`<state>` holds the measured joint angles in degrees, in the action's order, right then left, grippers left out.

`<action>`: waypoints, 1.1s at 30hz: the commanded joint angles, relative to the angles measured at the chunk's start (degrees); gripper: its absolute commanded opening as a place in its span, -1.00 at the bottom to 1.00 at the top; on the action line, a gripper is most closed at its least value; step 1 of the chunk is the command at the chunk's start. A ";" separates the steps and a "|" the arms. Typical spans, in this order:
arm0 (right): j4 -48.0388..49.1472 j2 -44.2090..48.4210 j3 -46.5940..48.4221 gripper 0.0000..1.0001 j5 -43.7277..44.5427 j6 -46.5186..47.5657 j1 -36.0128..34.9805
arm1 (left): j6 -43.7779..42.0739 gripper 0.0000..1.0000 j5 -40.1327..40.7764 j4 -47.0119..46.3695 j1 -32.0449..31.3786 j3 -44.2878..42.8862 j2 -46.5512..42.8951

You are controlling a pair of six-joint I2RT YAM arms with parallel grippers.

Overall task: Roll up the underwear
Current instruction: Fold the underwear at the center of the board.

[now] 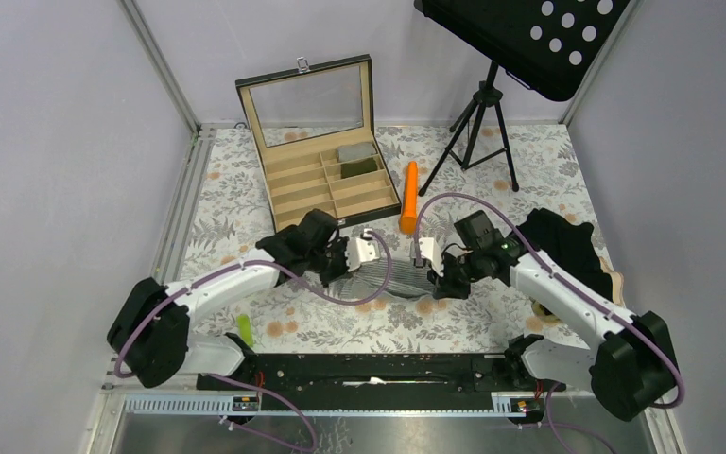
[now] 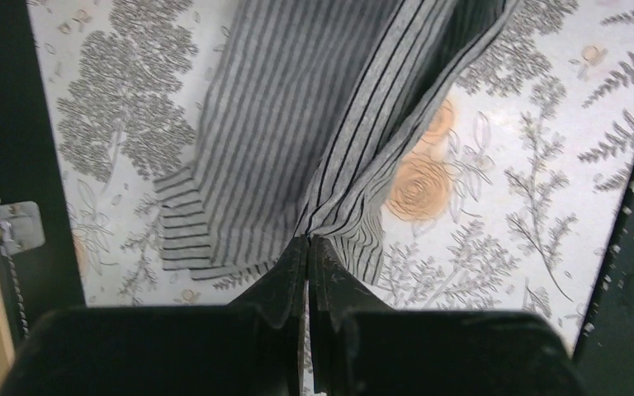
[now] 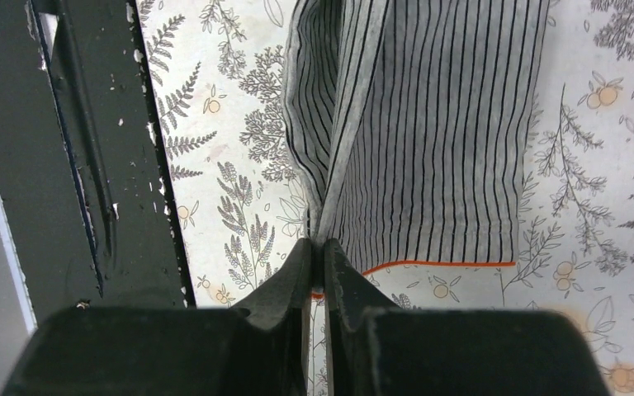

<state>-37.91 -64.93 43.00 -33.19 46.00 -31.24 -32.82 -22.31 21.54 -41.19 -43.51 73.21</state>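
On the worktop [image 1: 359, 326], the left claw [image 2: 308, 241] is clamped shut on one edge of the grey pinstriped underwear [image 1: 395, 276]. The right claw [image 3: 320, 242] pinches the opposite edge. The 2 seem to stretch it between them, probably to flatten it for rolling. Its long axis runs left to right, with the stripes along that line. A little farther off, black underwear [image 1: 567, 241] lies at the right. Farthest stands the open box [image 1: 326, 175].

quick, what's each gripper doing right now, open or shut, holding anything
left gripper: shut, pinching an edge of the pinstriped grey underwear
right gripper: shut, pinching the same pinstriped grey underwear
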 commanded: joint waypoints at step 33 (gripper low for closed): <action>-13.37 -45.80 32.24 -0.88 -11.08 3.30 18.09 | 12.41 -1.00 3.92 -5.07 10.86 -22.61 26.49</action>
<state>-48.82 -108.77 72.29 -41.87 49.82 -13.32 -24.58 -20.73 17.52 -31.22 -62.72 98.41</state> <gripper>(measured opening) 0.108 0.014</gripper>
